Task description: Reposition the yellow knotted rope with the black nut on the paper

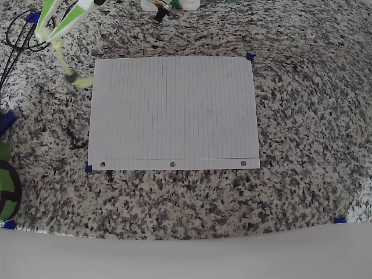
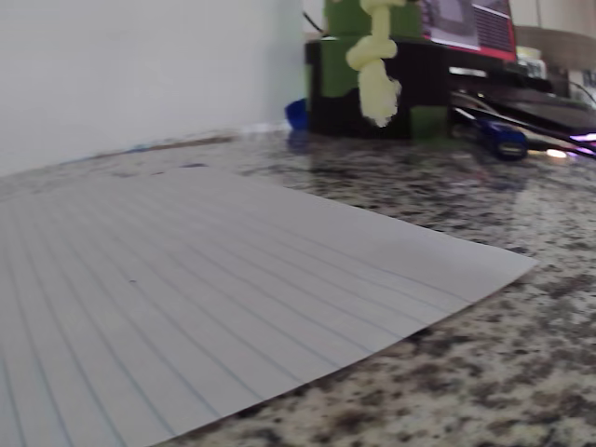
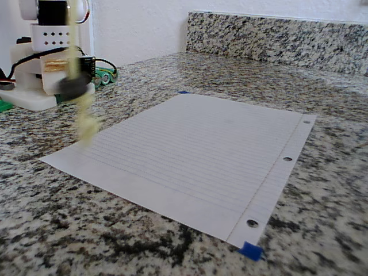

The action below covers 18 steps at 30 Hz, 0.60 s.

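Observation:
The white lined paper [image 1: 174,110] lies flat on the granite counter, punched holes along its near edge. My green-and-white gripper [image 1: 47,35] hovers off the paper's far-left corner, shut on the yellow knotted rope [image 1: 61,58]. The rope hangs from it, blurred. The black nut [image 1: 70,76] sits low on the cord, just above the bottom knot [image 1: 85,82]. In the fixed view the rope [image 3: 76,52] dangles with the nut [image 3: 75,88] above the knot [image 3: 87,123], over the paper's [image 3: 201,144] left corner. In the wrist view a knot [image 2: 376,67] hangs above the paper [image 2: 186,279].
Blue tape bits [image 1: 250,57] mark the paper's corners. The arm's white base [image 3: 43,69] and black cables [image 1: 17,40] sit at the left. A green-and-black object [image 1: 6,186] is at the left edge. A granite backsplash [image 3: 276,34] rises behind the counter.

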### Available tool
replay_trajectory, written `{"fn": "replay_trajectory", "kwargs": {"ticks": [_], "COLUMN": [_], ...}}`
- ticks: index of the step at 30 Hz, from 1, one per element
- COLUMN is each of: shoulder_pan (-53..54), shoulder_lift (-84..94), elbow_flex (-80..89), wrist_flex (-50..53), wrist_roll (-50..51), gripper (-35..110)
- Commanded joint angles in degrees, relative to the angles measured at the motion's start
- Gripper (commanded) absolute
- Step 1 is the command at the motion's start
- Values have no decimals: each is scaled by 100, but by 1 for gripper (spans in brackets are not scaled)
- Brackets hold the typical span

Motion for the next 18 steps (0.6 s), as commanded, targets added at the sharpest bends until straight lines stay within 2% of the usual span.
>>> {"fn": "replay_trajectory", "kwargs": {"ticks": [1, 7, 18], "shoulder_pan": [88, -352, -2004], "shoulder_lift": [141, 1143, 1679], "elbow_flex": [229, 1898, 2417], "wrist_flex": [-229, -431, -193], "wrist_roll": [352, 1063, 1063], "gripper": [0, 0, 0]}}
